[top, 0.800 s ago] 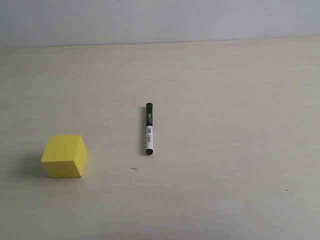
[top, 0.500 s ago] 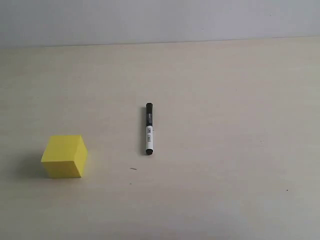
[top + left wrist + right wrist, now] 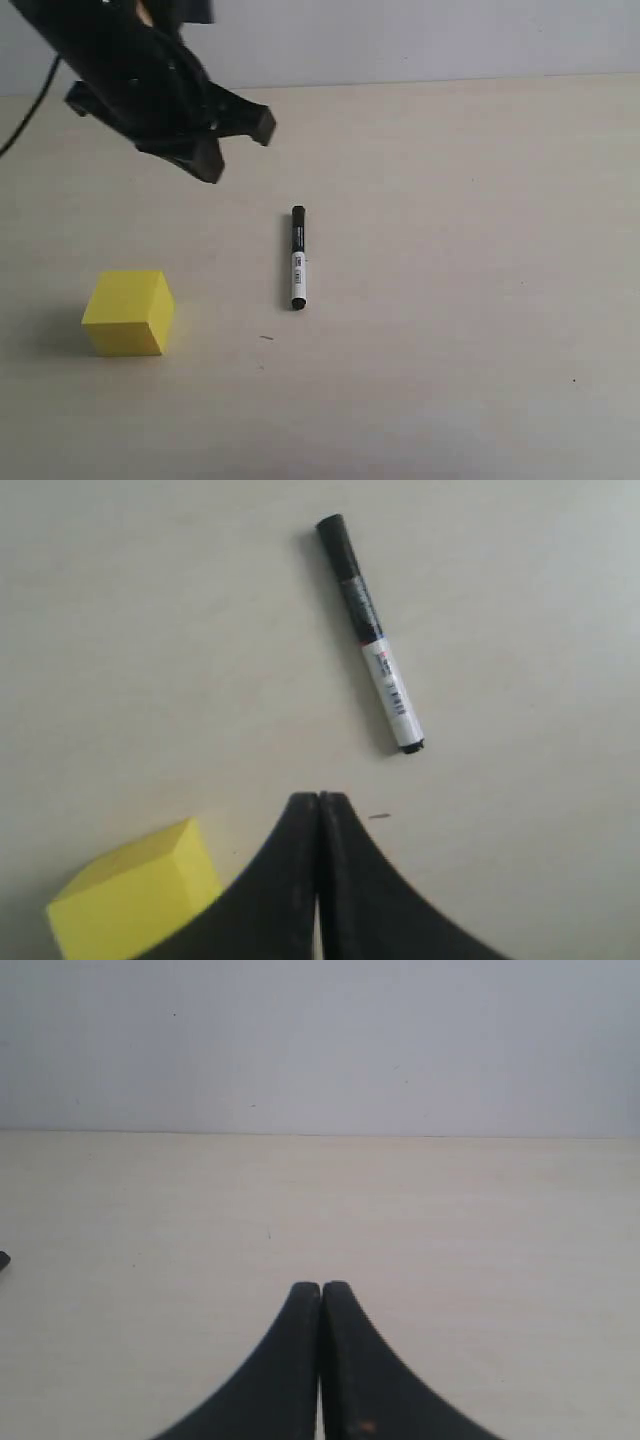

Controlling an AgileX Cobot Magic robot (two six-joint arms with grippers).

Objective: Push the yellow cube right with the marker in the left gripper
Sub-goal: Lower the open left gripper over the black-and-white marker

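Observation:
The marker (image 3: 298, 258) lies loose on the pale table, black cap toward the far side, white labelled barrel nearer. In the left wrist view the marker (image 3: 370, 630) lies well beyond the fingertips, untouched. The yellow cube (image 3: 128, 312) sits to its left near the front; a corner of the cube (image 3: 135, 900) shows beside the fingers. My left gripper (image 3: 210, 168) hangs above the table behind the cube and left of the marker, its jaws shut on nothing (image 3: 318, 798). My right gripper (image 3: 320, 1288) is shut and empty, out of the exterior view.
The beige table (image 3: 460, 300) runs back to a plain grey wall (image 3: 420, 40). A small dark speck (image 3: 267, 338) marks the surface in front of the marker. A dark tip (image 3: 3, 1260) shows at the edge of the right wrist view.
The left arm has come into the exterior view at the upper left; before, no arm showed. Marker and cube have not moved.

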